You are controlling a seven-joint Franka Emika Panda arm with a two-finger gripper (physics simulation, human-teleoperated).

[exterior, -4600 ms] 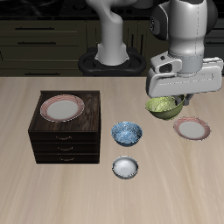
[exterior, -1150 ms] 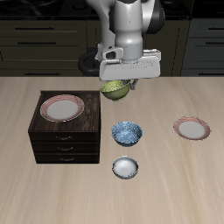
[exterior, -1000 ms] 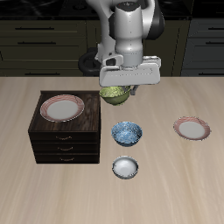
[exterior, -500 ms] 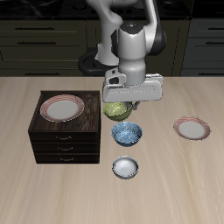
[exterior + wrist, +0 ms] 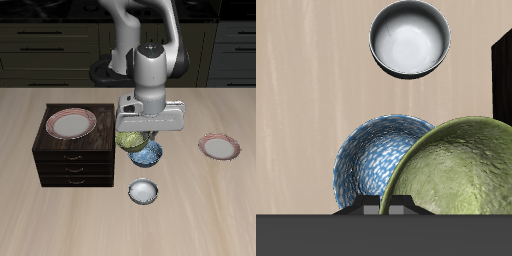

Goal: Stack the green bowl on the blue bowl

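Gripping the green bowl (image 5: 132, 139) by its rim, the gripper (image 5: 140, 128) hangs clenched on it near the middle of the exterior frame, the bowl tilted and off the table. Its mottled olive glaze, speckled yellowish, shows a rounded hollow in the wrist view (image 5: 456, 170). Directly beneath and partly overlapped lies the blue bowl (image 5: 149, 154), round, with a blue-and-white dappled pattern and a blue rim (image 5: 378, 165). Nearer the lower edge of the exterior frame sits a plain white-grey bowl (image 5: 144, 191). At the left stands a dark wooden drawer cabinet (image 5: 73, 160) bearing a pink-rimmed plate (image 5: 70, 123); another such plate (image 5: 220, 147) lies at the right on the pale wood-grain table (image 5: 40, 220).
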